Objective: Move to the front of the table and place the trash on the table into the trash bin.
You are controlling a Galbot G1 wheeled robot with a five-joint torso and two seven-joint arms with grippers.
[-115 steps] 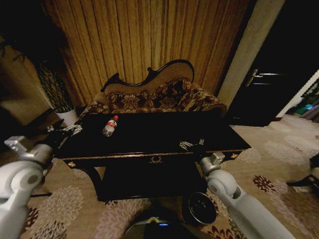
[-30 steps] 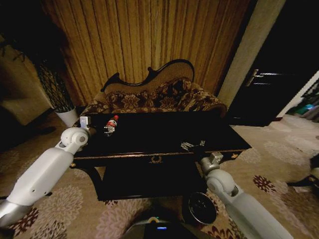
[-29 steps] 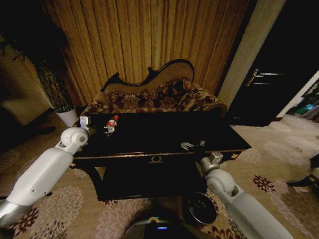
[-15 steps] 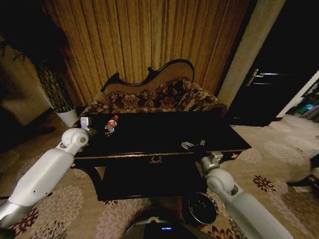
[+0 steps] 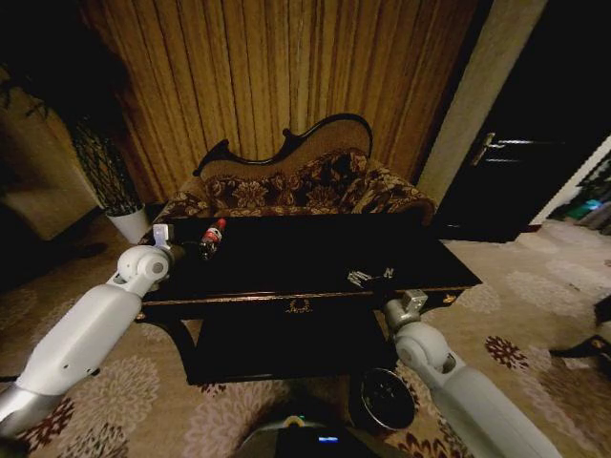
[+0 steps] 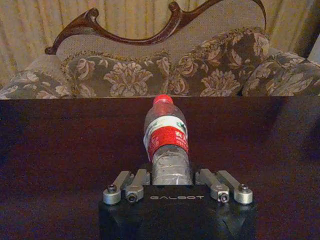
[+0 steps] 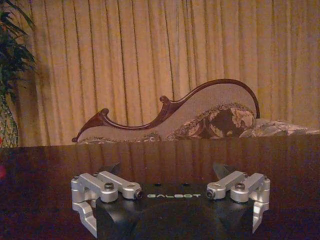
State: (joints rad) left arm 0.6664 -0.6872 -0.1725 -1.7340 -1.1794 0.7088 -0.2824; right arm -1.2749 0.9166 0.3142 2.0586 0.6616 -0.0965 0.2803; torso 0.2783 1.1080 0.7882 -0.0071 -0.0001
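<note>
left claw (image 6: 171, 176) tight around bottle (image 6: 166, 139) above table (image 5: 286, 253)

You've got the bottle (image 5: 210, 237) far left on the table (image 5: 305, 258), sofa (image 5: 296, 186) behind, trash bin (image 5: 387, 398) front-right on the floor.

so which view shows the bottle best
The left wrist view: the bottle sits centred and close, red cap and label plain, its base between the left gripper fingers. The head view shows it small and far off at the table edge. The right wrist view shows nothing recognisable of it.
</note>
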